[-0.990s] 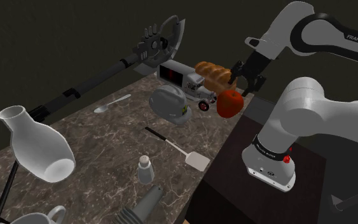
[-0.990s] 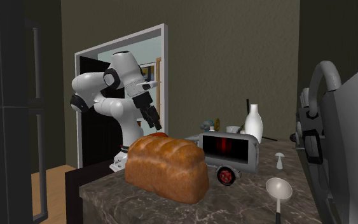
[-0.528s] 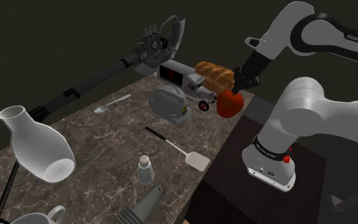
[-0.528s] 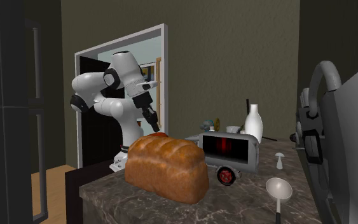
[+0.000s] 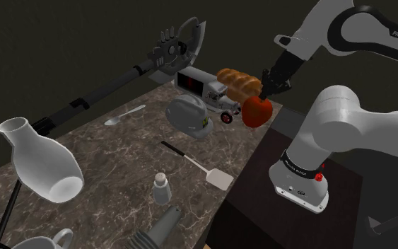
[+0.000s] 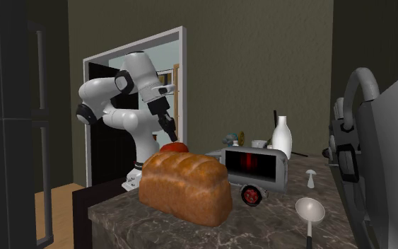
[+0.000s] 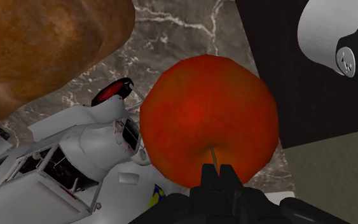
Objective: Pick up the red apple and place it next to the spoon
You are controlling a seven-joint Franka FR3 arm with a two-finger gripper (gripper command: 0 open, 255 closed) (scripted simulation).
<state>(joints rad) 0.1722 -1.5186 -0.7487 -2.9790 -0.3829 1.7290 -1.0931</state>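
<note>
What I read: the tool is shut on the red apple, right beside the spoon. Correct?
Not quite: the tool is shut on the red apple beside the bread loaf; the shoulder view shows the spoon far across the table.

Counted in the shoulder view, one of each kind. One apple (image 5: 257, 112) at upper right. Just left of it, one loaf (image 5: 237, 83), one truck (image 5: 206, 89) and one helmet (image 5: 189, 113). One spoon (image 5: 124, 114) at upper middle, one spatula (image 5: 203, 168) at centre, one shaker (image 5: 162, 188) below centre. One vase (image 5: 43, 161) at left, one mug (image 5: 49, 242) in the lower left corner. One long black tool (image 5: 112, 83) across the upper left, one grey handle (image 5: 158, 228) at the bottom edge. One arm (image 5: 338, 134) at right, one surface (image 5: 112, 155).
</note>
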